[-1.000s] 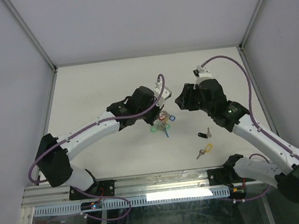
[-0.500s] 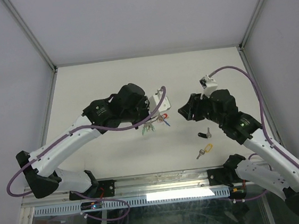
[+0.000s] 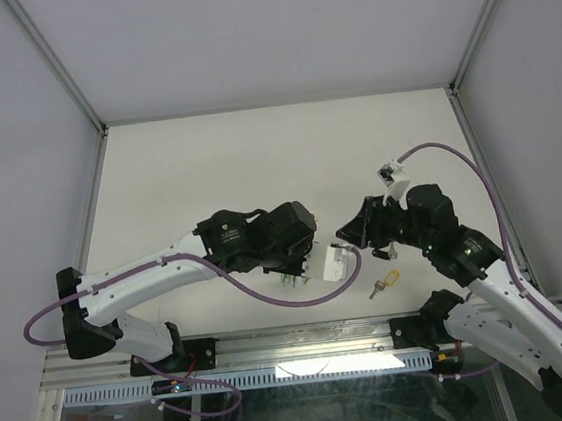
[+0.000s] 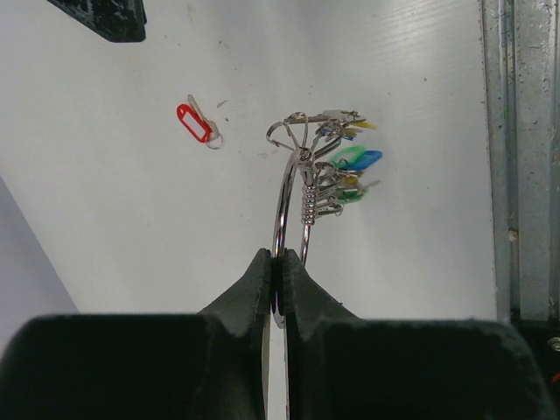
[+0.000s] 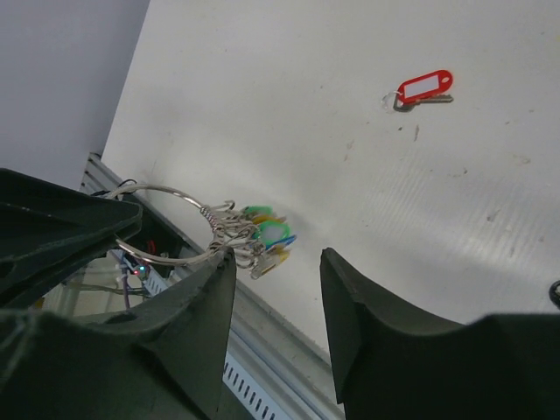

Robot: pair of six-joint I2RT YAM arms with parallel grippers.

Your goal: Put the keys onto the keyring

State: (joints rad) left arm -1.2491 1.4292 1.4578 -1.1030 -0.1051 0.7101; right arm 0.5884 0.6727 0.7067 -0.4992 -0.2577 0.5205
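Observation:
My left gripper [image 4: 280, 262] is shut on the rim of the thin silver keyring [image 4: 282, 206] and holds it above the table. A bunch of keys [image 4: 343, 166] with green, blue and yellow heads hangs on the ring's far end. In the right wrist view the keyring [image 5: 171, 188] and its keys [image 5: 267, 232] sit just left of my right gripper [image 5: 278, 262], which is open and empty. From above, the left gripper [image 3: 302, 267] is near the front edge and the right gripper [image 3: 349, 233] is close beside it.
A red-tagged key [image 4: 197, 122] lies loose on the white table, also in the right wrist view [image 5: 423, 87]. A yellow-headed key [image 3: 387, 281] lies near the front right. The metal front rail [image 4: 516, 175] is close behind the hanging keys.
My left arm has swung from mid-table toward the near edge, carrying the ring with its keys. My right arm has followed, moving nearer, toward the ring.

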